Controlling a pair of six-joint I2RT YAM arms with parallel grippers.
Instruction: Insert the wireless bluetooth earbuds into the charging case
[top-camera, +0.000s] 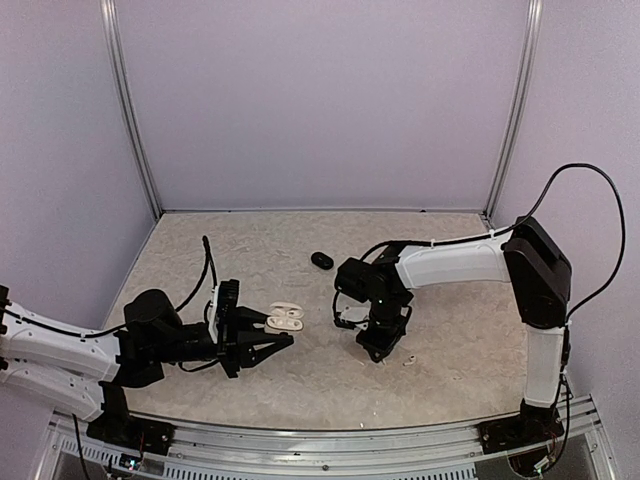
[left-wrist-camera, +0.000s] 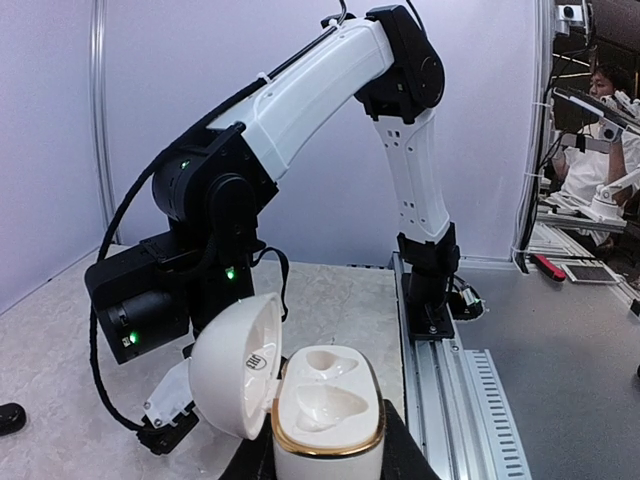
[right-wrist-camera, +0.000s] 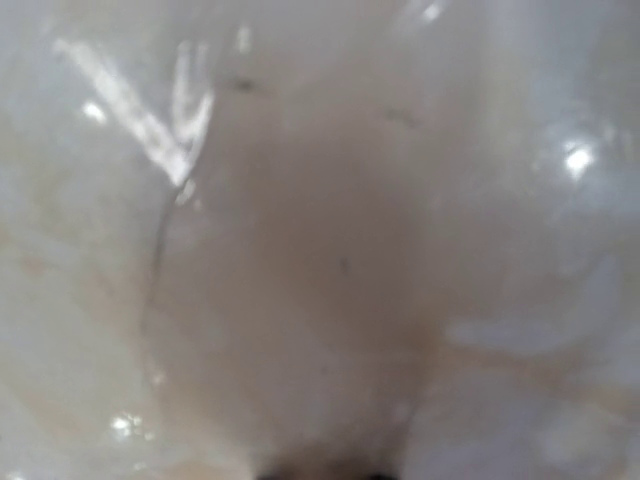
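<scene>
Top view: the left gripper (top-camera: 278, 330) was clamped tight on the white charging case (top-camera: 285, 318). The case had its lid flipped open and was held well above the bench (top-camera: 450, 300), left of centre. A black case (top-camera: 321, 260) sat nearer the far edge, about mid-bench, clear of both arms. The right gripper (top-camera: 378, 347) pointed straight down at the bench right of centre, and I couldn't tell its jaw gap from up here. A tiny white earbud (top-camera: 408, 358) lay on the bench just to the right of that gripper.

Left wrist view: this added what the top missed. The white charging case had a gold rim, both its sockets were empty, and the lid stood up on the left. Dark fingers (left-wrist-camera: 400, 455) hugged the case base at the frame's bottom edge. The right gripper's tip was down at the bench at lower left, its opening unclear. The black case was just visible at the left edge. A person (left-wrist-camera: 600, 90) sat beyond the bench, far right.

Right wrist view: only a pale, glossy blur very close to the lens. The fingers and the earbud couldn't be made out, so the right gripper's opening couldn't be told.
</scene>
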